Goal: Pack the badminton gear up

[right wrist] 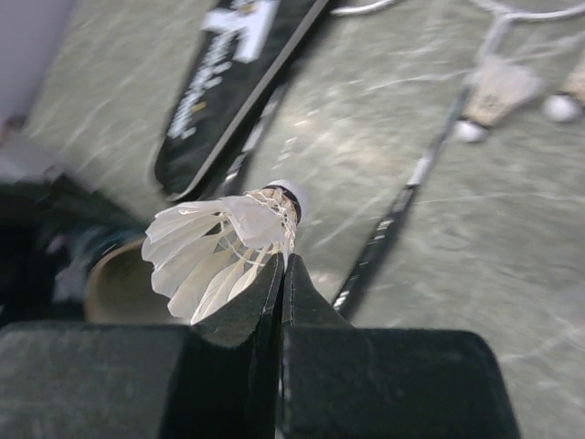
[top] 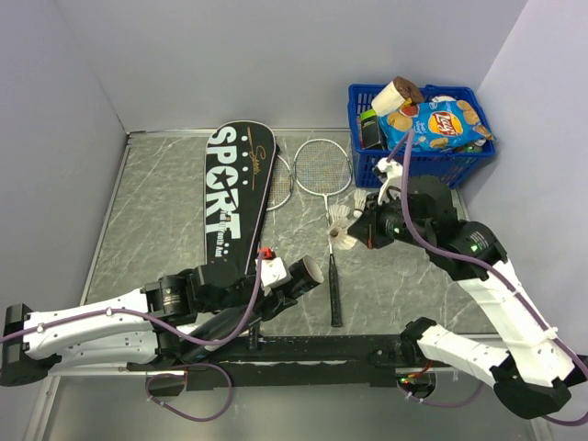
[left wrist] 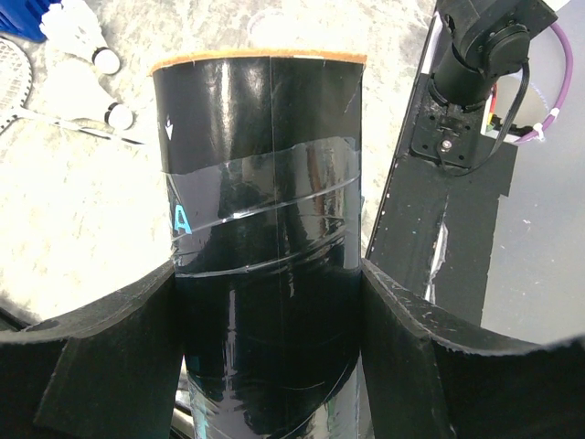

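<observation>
My left gripper (top: 292,278) (left wrist: 270,302) is shut on the long black tube (top: 301,273) (left wrist: 265,210), holding it off the table near the front with its open end facing right. My right gripper (top: 356,235) (right wrist: 285,265) is shut on the feather skirt of a white shuttlecock (top: 344,241) (right wrist: 224,247), held just right of the tube's mouth (right wrist: 119,283). Two more shuttlecocks (right wrist: 494,91) (left wrist: 87,91) lie on the table by the rackets (top: 322,167). One racket's black handle (top: 334,289) points to the front. The black SPORT cover (top: 234,197) (right wrist: 228,82) lies flat to the left.
A blue basket (top: 459,161) of snack packets stands at the back right corner. Grey walls close in the table at the left, back and right. The black base rail (top: 303,349) (left wrist: 439,238) runs along the front edge.
</observation>
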